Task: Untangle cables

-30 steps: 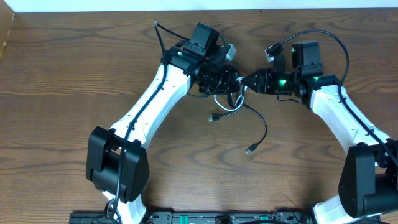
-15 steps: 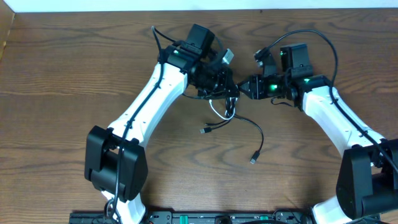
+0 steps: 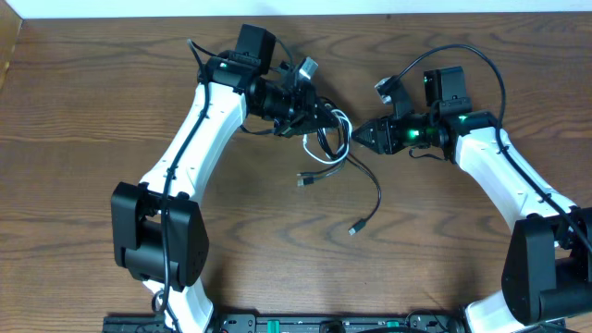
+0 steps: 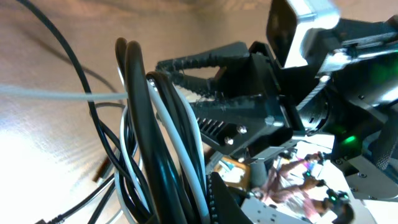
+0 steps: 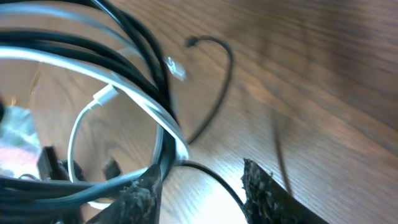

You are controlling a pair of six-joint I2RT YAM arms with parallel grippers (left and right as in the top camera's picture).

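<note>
we saw the cables (image 3: 335, 146) bunched at the far middle of the table (image 3: 92, 139) — black and white loops not yet apart, pinched in the closed left gripper (image 3: 321, 118). the right gripper (image 3: 357, 137), fingers partly spread, held nothing just beside them — most of the work was left.

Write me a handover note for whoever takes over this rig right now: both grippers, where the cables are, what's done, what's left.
Left gripper: shut on the tangled bundle of thin black and white cords, over the brown wooden table.
Right gripper: open, with its tips at the bundle. A black strand runs between them and nothing is gripped.
Loose ends: the long black tail's plug lies nearer the arm bases, and a shorter end plug lies just below the bundle.
Done: the bundle is secured by one arm.
Left: the cords are still looped together and need pulling apart and laying out separately.
</note>
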